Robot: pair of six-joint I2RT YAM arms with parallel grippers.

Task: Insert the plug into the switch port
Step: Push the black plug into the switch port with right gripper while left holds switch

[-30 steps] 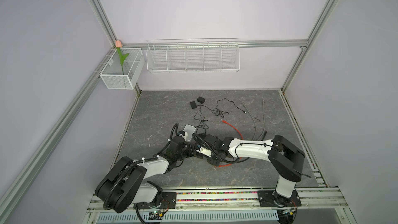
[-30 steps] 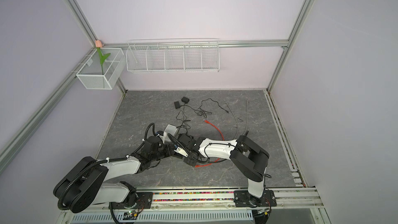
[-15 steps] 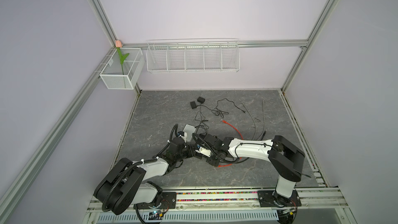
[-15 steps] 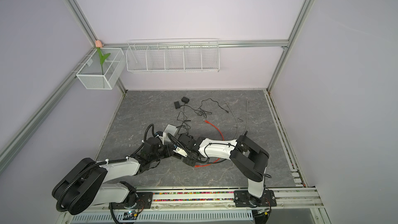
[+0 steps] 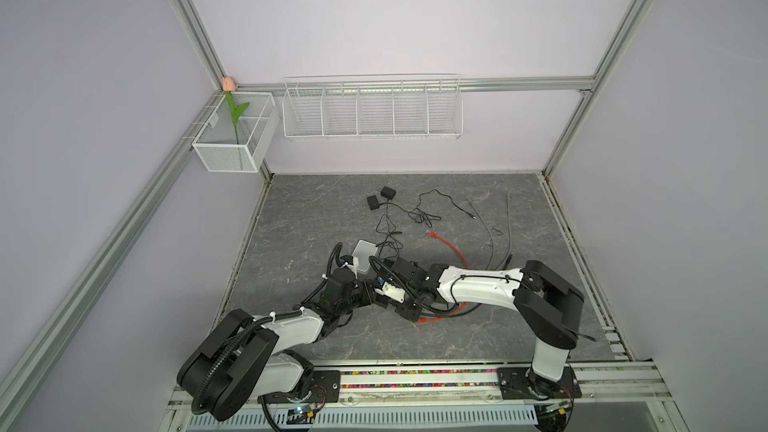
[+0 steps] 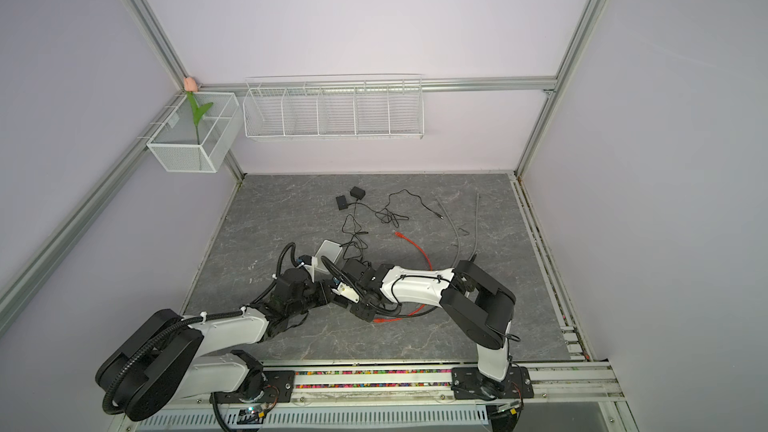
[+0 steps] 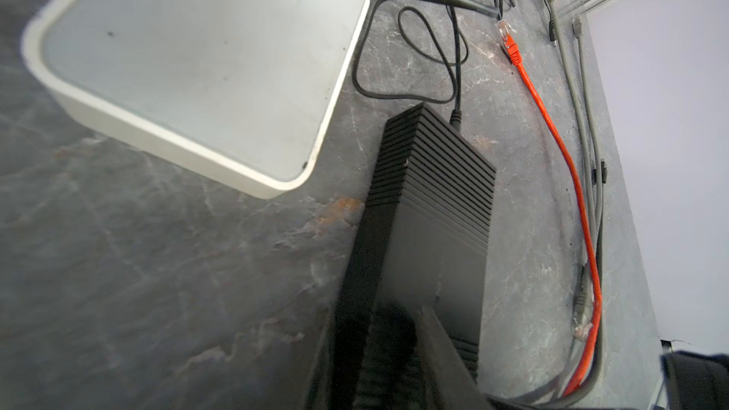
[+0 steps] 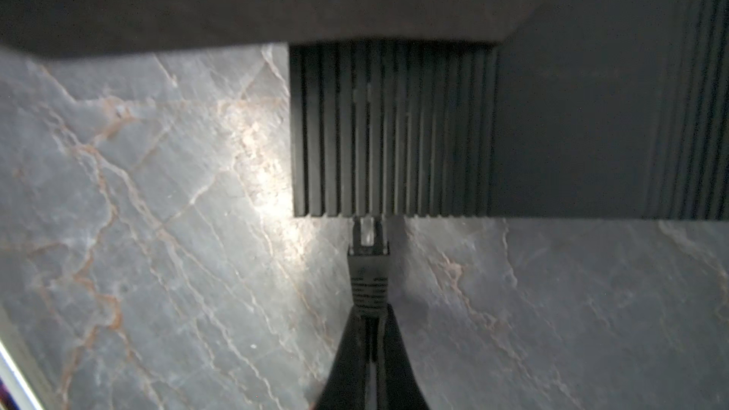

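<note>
1. Both top views: my arms meet low over the grey marbled table (image 5: 291, 243), hiding the work.
2. Left wrist view: left gripper (image 7: 402, 337), blurred, clamps the black ribbed switch box (image 7: 434, 207).
3. Right wrist view: right gripper (image 8: 371, 329) pinches the grey clear-tipped network plug (image 8: 369, 270), tip meeting the box's edge. Insertion seems begun; next, push straight. Port unseen.

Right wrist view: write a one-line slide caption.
Right jaws shut on the grey plug, its clear tip at the edge of the ribbed black switch.
</note>
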